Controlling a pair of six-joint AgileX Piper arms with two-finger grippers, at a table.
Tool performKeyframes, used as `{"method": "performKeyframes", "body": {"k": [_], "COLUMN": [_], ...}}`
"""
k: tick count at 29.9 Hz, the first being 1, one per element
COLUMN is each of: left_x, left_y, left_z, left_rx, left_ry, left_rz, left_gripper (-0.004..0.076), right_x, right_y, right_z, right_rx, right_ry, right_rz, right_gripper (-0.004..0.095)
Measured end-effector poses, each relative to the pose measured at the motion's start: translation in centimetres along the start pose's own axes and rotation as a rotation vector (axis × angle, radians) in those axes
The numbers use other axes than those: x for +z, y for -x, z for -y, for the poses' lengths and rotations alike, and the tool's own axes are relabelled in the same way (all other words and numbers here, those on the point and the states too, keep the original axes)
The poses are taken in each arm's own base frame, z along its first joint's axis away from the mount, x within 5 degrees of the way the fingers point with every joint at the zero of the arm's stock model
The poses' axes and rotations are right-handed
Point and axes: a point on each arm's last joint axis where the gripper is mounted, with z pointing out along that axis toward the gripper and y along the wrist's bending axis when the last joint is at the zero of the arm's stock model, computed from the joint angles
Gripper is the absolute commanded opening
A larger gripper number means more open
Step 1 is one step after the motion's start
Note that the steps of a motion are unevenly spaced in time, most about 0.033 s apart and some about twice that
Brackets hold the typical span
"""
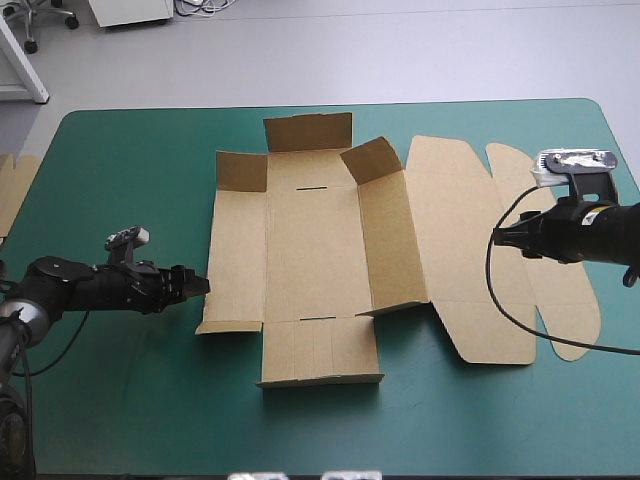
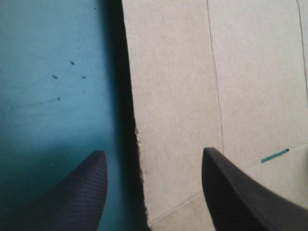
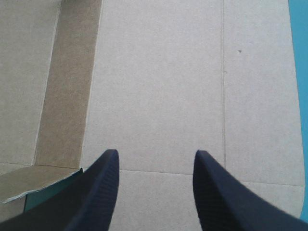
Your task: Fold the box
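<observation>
left fingers (image 2: 77, 197) and right fingers (image 3: 96, 192) apart, creased matte brown box (image 1: 310, 250)

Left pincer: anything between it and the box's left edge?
Nothing visible. The left pincer is open at the box, whose left edge runs between its fingers: one over the teal-green cover, one over the board.

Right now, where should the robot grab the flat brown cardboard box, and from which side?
Probably the brown cardboard box's flat left side panel, along its free outer edge, coming in from the table's left. That edge is unobstructed above the teal-green cover, and the open left gripper straddles it.
</observation>
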Motion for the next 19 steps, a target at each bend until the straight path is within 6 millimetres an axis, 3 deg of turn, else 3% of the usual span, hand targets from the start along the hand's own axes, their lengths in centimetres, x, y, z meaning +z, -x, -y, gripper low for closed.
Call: {"method": "performKeyframes", "body": {"k": [6, 11, 19], "left_x": [2.7, 4.2, 4.6], "left_y": [0.2, 0.4, 0.4], "left_z": [-1.7, -1.9, -1.5], "left_rx": [-0.075, -0.139, -0.131], "left_ry": [-0.066, -0.209, -0.297], "left_rz": [-0.057, -0.079, -0.077], "left_gripper": [0.0419, 0.0419, 0.0419], "right_x": [0.0, 0.0, 0.0], "right_y": [0.0, 0.0, 0.0], "right_z": [-0.2, -0.2, -0.2], "right_rx": [0.008, 0.009, 0.011], "right_ry": [0.029, 0.032, 0.036], "right_rz": [0.004, 0.003, 0.002], "right_gripper": [0.0461, 0.046, 0.0459]}}
